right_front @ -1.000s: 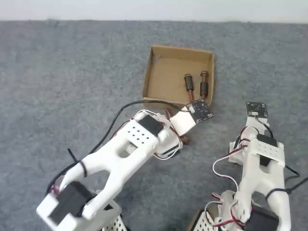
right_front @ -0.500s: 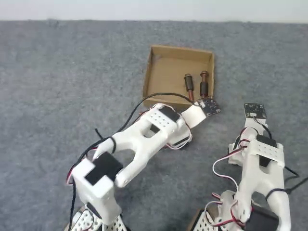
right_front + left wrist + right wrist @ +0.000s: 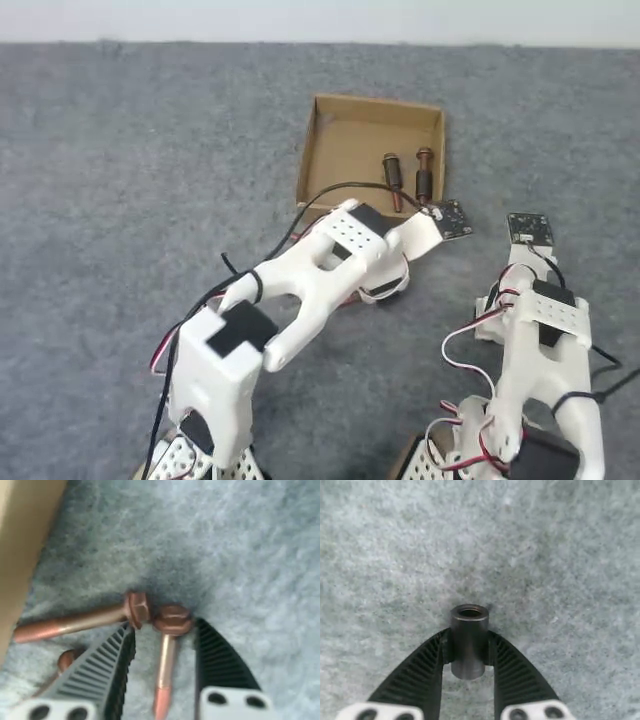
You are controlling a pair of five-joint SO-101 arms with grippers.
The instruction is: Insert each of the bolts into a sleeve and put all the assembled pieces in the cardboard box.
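Jaws of the left gripper (image 3: 165, 630) stand open on either side of a copper-coloured bolt (image 3: 167, 645), whose hex head lies level with the fingertips and whose shank runs back between them. Neither pad can be seen touching it. A second bolt (image 3: 80, 621) lies crosswise on the grey carpet (image 3: 240, 545), its head just beside the first bolt's head. Part of a third bolt (image 3: 66, 660) shows from behind one finger. A wall of the cardboard box (image 3: 22, 535) rises close to the second bolt's shank end.

On the right wrist camera, the right gripper (image 3: 468, 637) is clamped on a dark metal sleeve (image 3: 468, 630). Both ribbed fingers (image 3: 432, 665) press its sides and its open bore is in plain sight. Whether it rests on the carpet or is held clear of it cannot be told.

Seen from above, the box sits at 12 o'clock on the carpet. Two assembled pieces (image 3: 392, 180) lie side by side inside it, toward its 4 o'clock corner. The left arm (image 3: 320, 270) stretches up from 7 o'clock, and its wrist ends just outside the box's 6 o'clock wall. The right arm (image 3: 540, 330) stands at 5 o'clock, and its wrist lies off the box's 4 o'clock corner, apart from the cardboard.
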